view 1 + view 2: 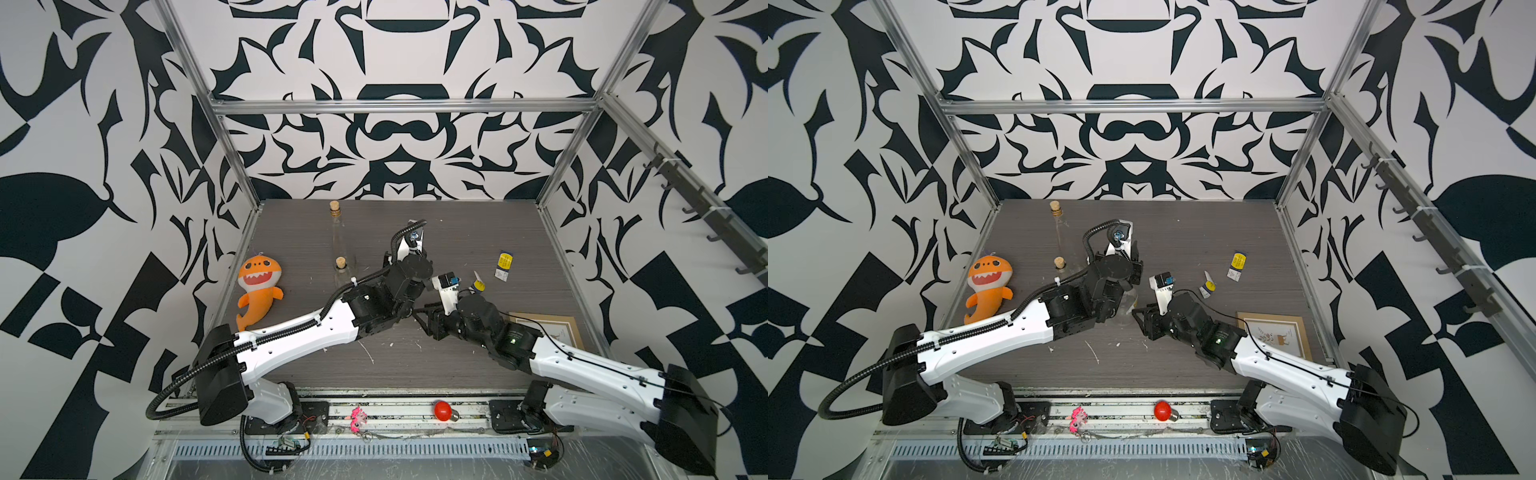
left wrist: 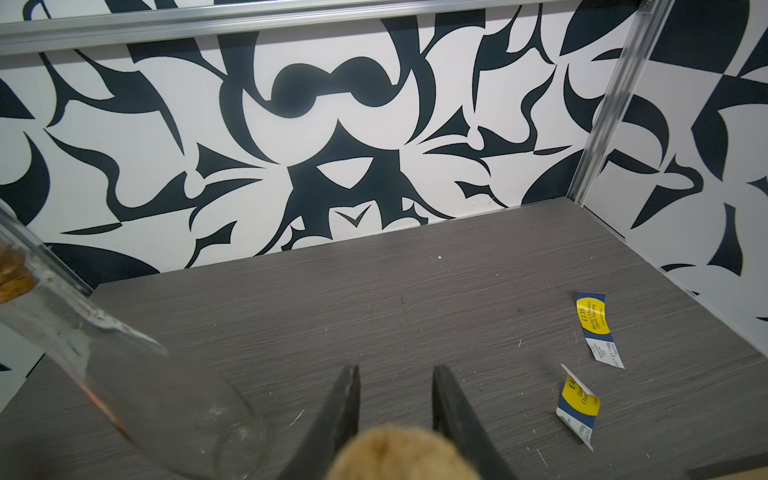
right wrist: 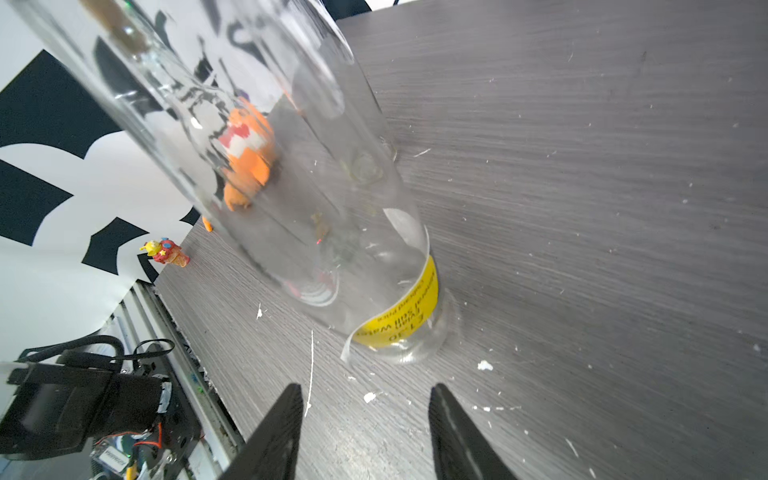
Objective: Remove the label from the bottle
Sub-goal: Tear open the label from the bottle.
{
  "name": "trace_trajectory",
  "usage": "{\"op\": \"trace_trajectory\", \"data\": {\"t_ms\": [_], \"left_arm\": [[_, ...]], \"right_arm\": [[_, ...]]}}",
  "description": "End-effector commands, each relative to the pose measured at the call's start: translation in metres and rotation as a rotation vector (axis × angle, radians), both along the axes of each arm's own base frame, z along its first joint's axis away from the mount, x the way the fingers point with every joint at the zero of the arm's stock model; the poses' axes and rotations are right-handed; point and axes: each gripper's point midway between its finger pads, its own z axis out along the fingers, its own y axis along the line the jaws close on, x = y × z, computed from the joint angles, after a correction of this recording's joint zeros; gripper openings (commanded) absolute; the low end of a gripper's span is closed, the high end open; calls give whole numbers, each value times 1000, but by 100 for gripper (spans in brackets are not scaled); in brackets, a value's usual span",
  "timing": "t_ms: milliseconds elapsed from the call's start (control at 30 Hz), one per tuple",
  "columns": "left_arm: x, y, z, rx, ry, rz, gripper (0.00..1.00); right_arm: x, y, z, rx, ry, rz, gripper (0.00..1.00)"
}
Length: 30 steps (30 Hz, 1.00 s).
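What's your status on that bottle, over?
Left gripper shut on top of clear glass corked bottle. Right gripper open, short of its yellow paper label. Nothing between.

Inside a robotics lab test cell: a left arm and a right arm stand bolted to a metal rail at the near edge of a grey tabletop, enclosed by aluminium framing and black-and-white patterned walls, loose wiring exposed.
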Motion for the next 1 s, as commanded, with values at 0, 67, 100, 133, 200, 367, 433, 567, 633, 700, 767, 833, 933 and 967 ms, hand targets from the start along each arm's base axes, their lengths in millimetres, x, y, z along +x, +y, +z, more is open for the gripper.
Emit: {"op": "trace_trajectory", "data": {"t_ms": [0,67,100,133,200,367,433,567,633,700,767,833,933,967], "left_arm": [[-6,22,48,-185,-59,57,0],[-7,26,49,-198,-62,61,0],[-8,27,50,-205,-63,60,0],[-8,28,49,-210,-62,61,0],[-8,29,49,-220,-63,58,0],[-9,26,45,-233,-53,47,0],[-10,25,45,-240,-49,40,0],[-11,22,44,-249,-46,20,0],[-12,22,45,-253,-47,14,0],[-12,22,46,-256,-50,9,0],[-13,22,46,-258,-52,0,0],[-14,21,47,-256,-53,-10,0],[-16,17,47,-240,-56,-43,0],[-17,15,47,-233,-57,-60,0]], "right_arm": [[10,8,23,113,-37,-53,50],[11,8,23,130,-32,-78,50],[12,8,22,136,-30,-89,50],[12,9,22,146,-29,-93,50],[12,12,23,158,-22,-98,49],[12,14,22,149,-26,-122,44],[12,17,22,149,-25,-125,40],[12,22,21,147,-18,-121,32],[11,24,20,150,-11,-121,20],[11,27,19,145,-7,-121,12],[10,27,16,133,-1,-125,2],[14,22,16,108,-14,-165,0],[15,17,17,93,-28,-178,0],[15,16,17,88,-33,-180,0]]}}
